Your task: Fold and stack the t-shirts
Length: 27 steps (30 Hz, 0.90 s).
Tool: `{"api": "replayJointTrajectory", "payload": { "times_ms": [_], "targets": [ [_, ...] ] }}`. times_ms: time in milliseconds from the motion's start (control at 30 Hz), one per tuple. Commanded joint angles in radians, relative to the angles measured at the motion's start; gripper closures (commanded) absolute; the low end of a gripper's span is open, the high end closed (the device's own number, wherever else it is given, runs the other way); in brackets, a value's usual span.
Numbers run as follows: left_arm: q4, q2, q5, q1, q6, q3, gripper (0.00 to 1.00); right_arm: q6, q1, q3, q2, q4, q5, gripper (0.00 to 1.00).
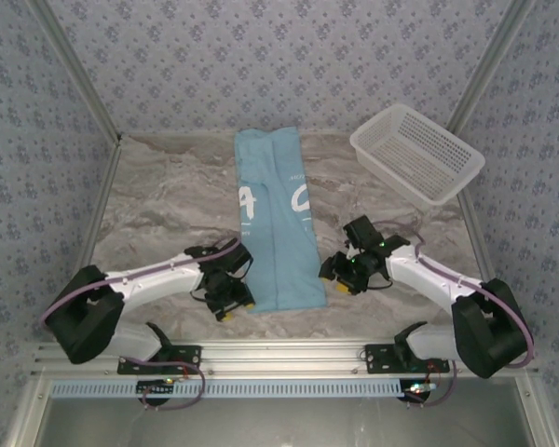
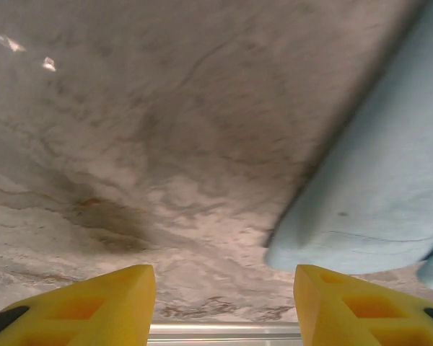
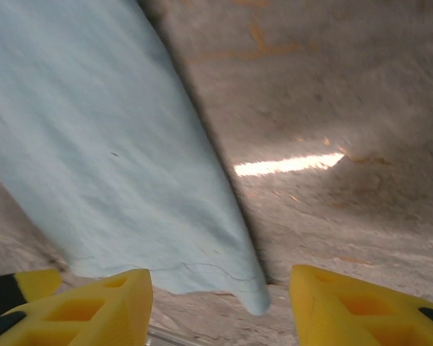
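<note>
The light blue t-shirt (image 1: 278, 223) lies on the marbled table (image 1: 168, 205) as a long narrow strip, folded lengthwise, with part of its white lettering showing. My left gripper (image 1: 235, 305) hovers just off the strip's near left corner. Its yellow fingers stand apart with nothing between them. In the left wrist view the t-shirt corner (image 2: 375, 194) sits to the right of the left gripper (image 2: 224, 288). My right gripper (image 1: 340, 279) is beside the near right corner, open and empty. In the right wrist view the t-shirt (image 3: 101, 158) tapers to a corner just ahead of the right gripper (image 3: 220, 288).
A white mesh basket (image 1: 417, 152) sits tilted at the back right corner. Patterned walls close in the table on three sides, and a metal rail (image 1: 279, 358) runs along the near edge by the arm bases.
</note>
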Motion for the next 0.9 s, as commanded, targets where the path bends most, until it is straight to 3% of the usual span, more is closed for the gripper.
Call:
{"api": "replayJointTrajectory", "payload": {
  "times_ms": [0,133,333,667,867],
  "targets": [
    [0.134,-0.017,0.072,0.000,-0.096,-0.044,0.47,0.042,0.021,-0.053,-0.047,0.014,0.015,0.44],
    [0.303,-0.014,0.094,0.002,-0.169,-0.111,0.47,0.091,0.046,-0.109,-0.106,0.034,0.056,0.43],
    [0.372,0.016,0.072,0.002,-0.187,-0.118,0.49,0.144,0.075,-0.163,-0.101,0.094,0.065,0.44],
    [0.368,0.047,0.030,0.000,-0.200,-0.044,0.50,0.153,0.154,-0.064,0.101,0.174,0.053,0.53],
    [0.352,0.058,0.030,-0.015,-0.204,-0.009,0.51,0.193,0.210,-0.037,0.143,0.200,0.056,0.56]
  ]
}}
